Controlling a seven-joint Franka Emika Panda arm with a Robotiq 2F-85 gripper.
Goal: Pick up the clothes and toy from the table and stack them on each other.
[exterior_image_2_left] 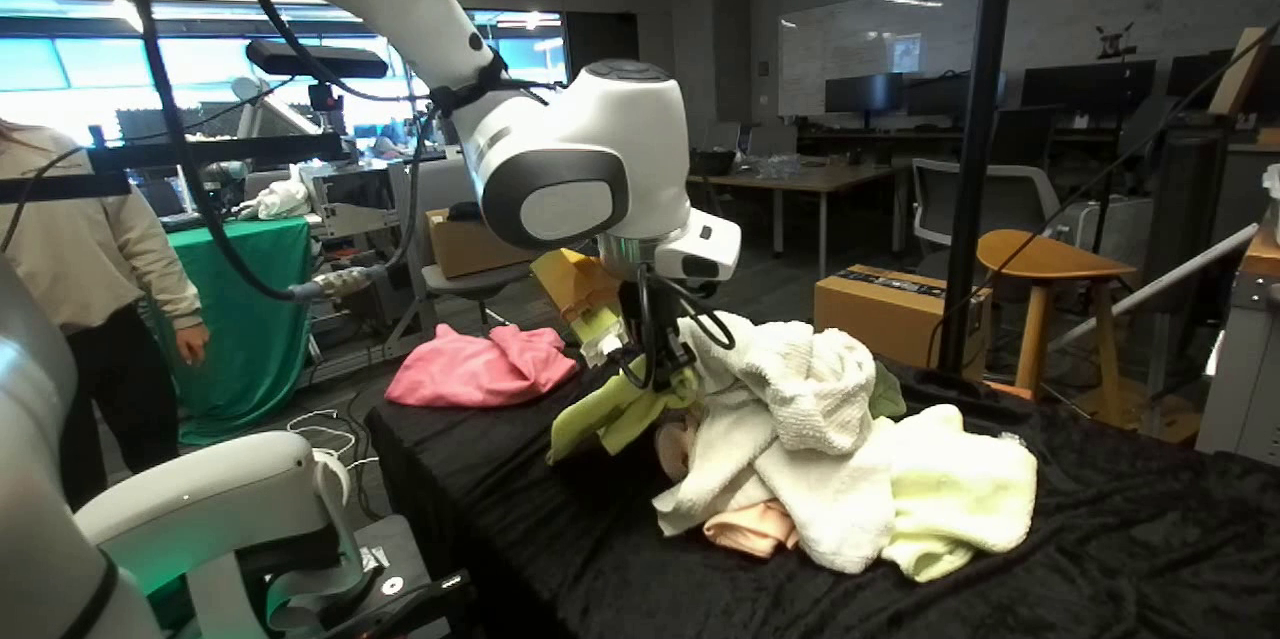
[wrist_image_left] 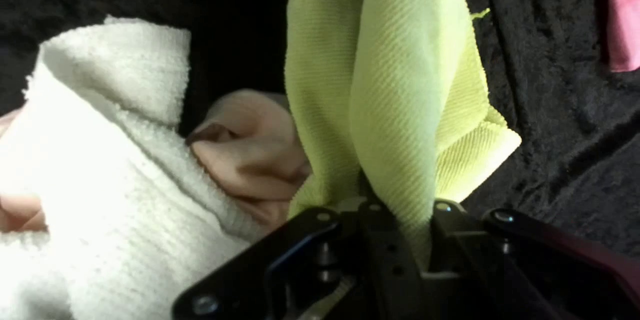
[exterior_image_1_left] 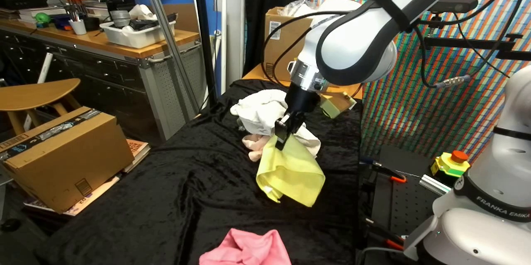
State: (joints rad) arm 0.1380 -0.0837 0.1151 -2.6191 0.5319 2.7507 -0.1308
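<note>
Yellow-green cloth (exterior_image_1_left: 292, 173), one piece: pinched by a gathered fold between the fingers (wrist_image_left: 385, 240) of the gripper (wrist_image_left: 409, 210), which stand narrow on it; the remainder hangs below them in loose flaps, lower edges seemingly clear of the table cover (exterior_image_1_left: 166, 198). Weave finely ribbed, edges stitched. Handling, as judged: light, limp, not fragile, little inclined to slip; the bunched hold looks sound, though free corners may fold under when laid down. White cloth (exterior_image_2_left: 800, 444), single or several, cannot tell: just beside the fingers, in a heap of soft rolls; thick looped pile, probably the heaviest lot, best taken by a raised fold. Peach cloth (wrist_image_left: 250, 154), smooth, thin-looking, crumpled: near the fingers and lower, partly under the white. Pale yellow cloth (exterior_image_2_left: 950, 504), plush-looking, rounded lumps: beyond the white heap from the fingers, touching it. Green item (exterior_image_2_left: 887, 393): likewise beyond, mostly hidden; whether this is the toy cannot be told. Pink cloth (exterior_image_2_left: 480, 369), matt, peaked: well apart from the fingers, on the side away from the white heap; a standing peak should offer the easiest hold. Table cover: black, velvety, rippled, below the fingers.
</note>
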